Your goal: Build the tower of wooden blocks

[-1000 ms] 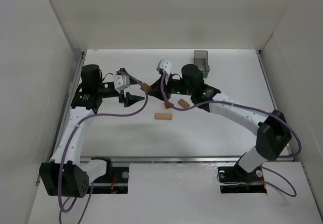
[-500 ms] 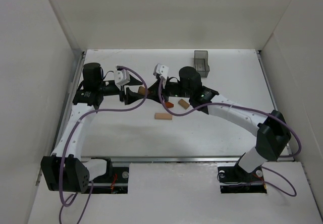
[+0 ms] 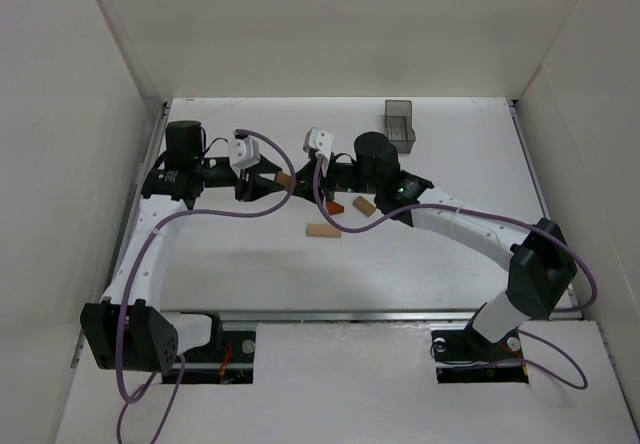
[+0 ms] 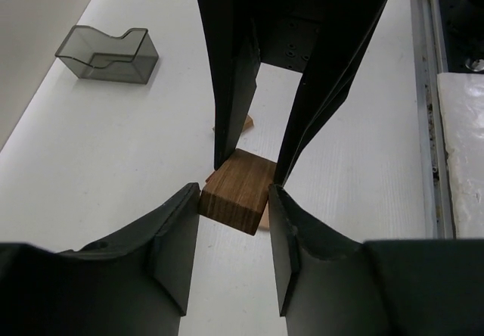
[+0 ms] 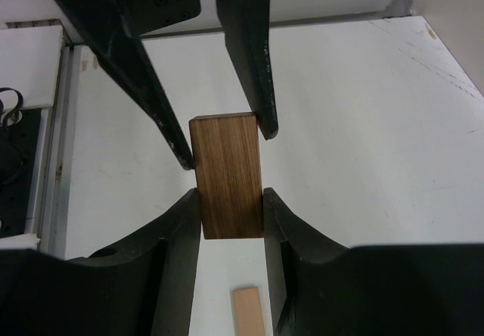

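So a bit left of centre on the table (image 3: 450, 274), the left gripper (image 4: 234, 200) and the right gripper (image 5: 231, 200) meet head-on from either side. The gripped block (image 3: 285, 179) is sandwiched between them, with both pairs of fingers touching it. Just right of that and a touch nearer the bases is the triangular piece (image 3: 335, 207) with the short block (image 3: 364, 205) beside it on its right, the long block (image 3: 323, 230) lies nearer still, and the bin (image 3: 400, 124) is way back at the far edge, right of centre, well apart.

The left arm (image 3: 140, 264) and right arm (image 3: 465, 224) have white links, black joints and bases, each with a purple cable (image 3: 121, 379). The gripper fingers (image 4: 170, 253) are matt black
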